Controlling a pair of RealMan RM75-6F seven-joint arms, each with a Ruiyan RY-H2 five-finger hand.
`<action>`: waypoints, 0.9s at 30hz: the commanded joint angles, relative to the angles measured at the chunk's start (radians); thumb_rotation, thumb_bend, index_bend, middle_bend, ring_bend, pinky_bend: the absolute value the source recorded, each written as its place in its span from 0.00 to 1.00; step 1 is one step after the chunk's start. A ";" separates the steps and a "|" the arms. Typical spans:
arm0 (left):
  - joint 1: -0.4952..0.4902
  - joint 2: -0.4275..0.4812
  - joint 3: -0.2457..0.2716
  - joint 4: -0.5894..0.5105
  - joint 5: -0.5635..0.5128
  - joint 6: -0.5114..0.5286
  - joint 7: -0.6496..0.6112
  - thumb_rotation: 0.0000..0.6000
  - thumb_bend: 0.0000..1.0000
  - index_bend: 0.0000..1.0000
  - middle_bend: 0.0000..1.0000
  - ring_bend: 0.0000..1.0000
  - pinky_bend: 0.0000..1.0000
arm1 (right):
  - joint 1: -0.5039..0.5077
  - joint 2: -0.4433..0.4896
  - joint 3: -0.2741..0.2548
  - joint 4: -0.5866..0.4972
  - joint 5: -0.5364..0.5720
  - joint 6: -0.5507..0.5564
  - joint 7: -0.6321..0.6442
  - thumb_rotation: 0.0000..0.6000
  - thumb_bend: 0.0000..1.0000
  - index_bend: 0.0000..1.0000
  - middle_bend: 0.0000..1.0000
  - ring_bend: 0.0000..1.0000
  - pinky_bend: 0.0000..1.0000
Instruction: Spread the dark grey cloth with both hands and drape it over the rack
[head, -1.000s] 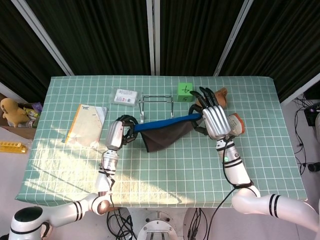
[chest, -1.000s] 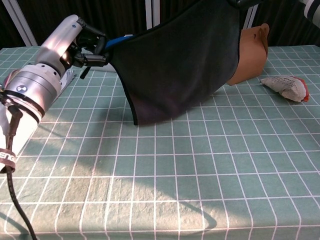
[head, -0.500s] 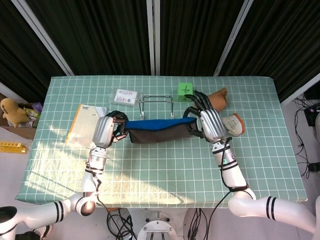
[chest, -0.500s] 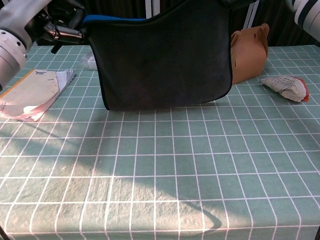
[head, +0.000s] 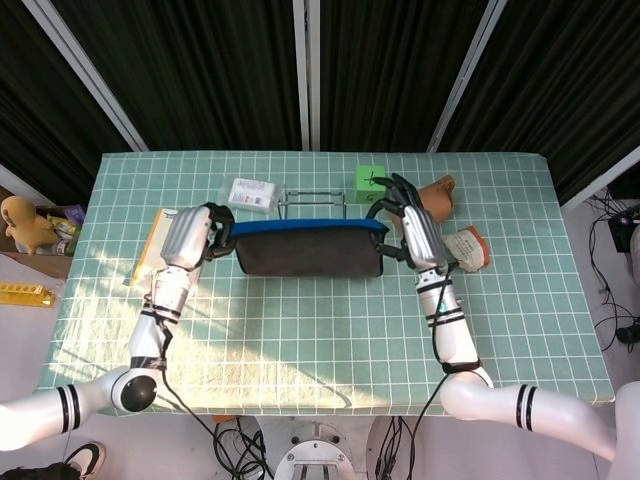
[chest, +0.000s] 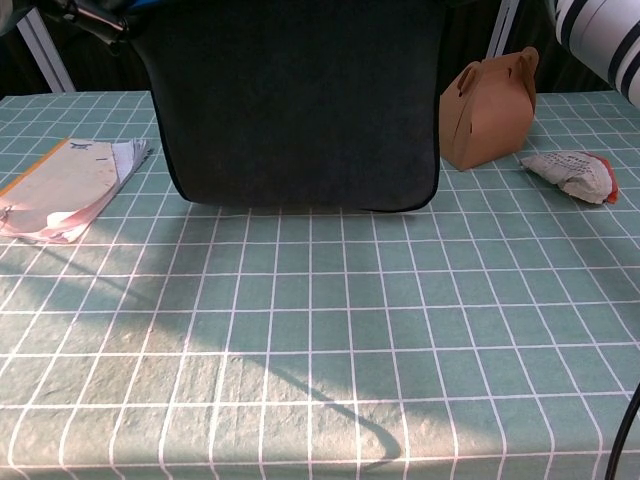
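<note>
Dark grey cloth (head: 308, 251) hangs flat above the table (head: 300, 330), before the rack (head: 312, 200). My left hand (head: 188, 236) and right hand (head: 417, 236) each grasp one upper corner. I cannot see inside the brown box (chest: 485, 110).

Dark grey cloth (head: 308, 250): was bunched, sagging to point a second ago; now stretched flat into wide rectangle, blue top edge level, lower hem straight and clear of bench (chest: 400, 330) in chest view.

Left robot hand (head: 189, 236): swung outward toward 9 o'clock and up toward 12, gripping cloth's left corner; now almost out of chest view.

Right robot hand (head: 416, 236): drew slightly toward 9 o'clock in head view, holding right corner.

Cloth moved closer to rack (head: 312, 198), just at 6 o'clock of it.
</note>
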 joint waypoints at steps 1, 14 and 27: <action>-0.081 0.059 -0.044 -0.030 -0.147 -0.082 0.087 1.00 0.54 0.90 0.58 0.45 0.53 | 0.017 -0.003 0.029 0.030 0.038 -0.021 -0.005 1.00 0.53 1.00 0.17 0.00 0.00; -0.293 0.076 -0.071 0.115 -0.454 -0.187 0.189 1.00 0.55 0.90 0.59 0.45 0.53 | 0.130 -0.014 0.125 0.159 0.201 -0.138 -0.044 1.00 0.54 1.00 0.17 0.00 0.00; -0.424 0.093 -0.037 0.304 -0.679 -0.302 0.203 1.00 0.55 0.90 0.59 0.45 0.53 | 0.274 -0.081 0.193 0.361 0.327 -0.224 -0.056 1.00 0.54 1.00 0.17 0.00 0.00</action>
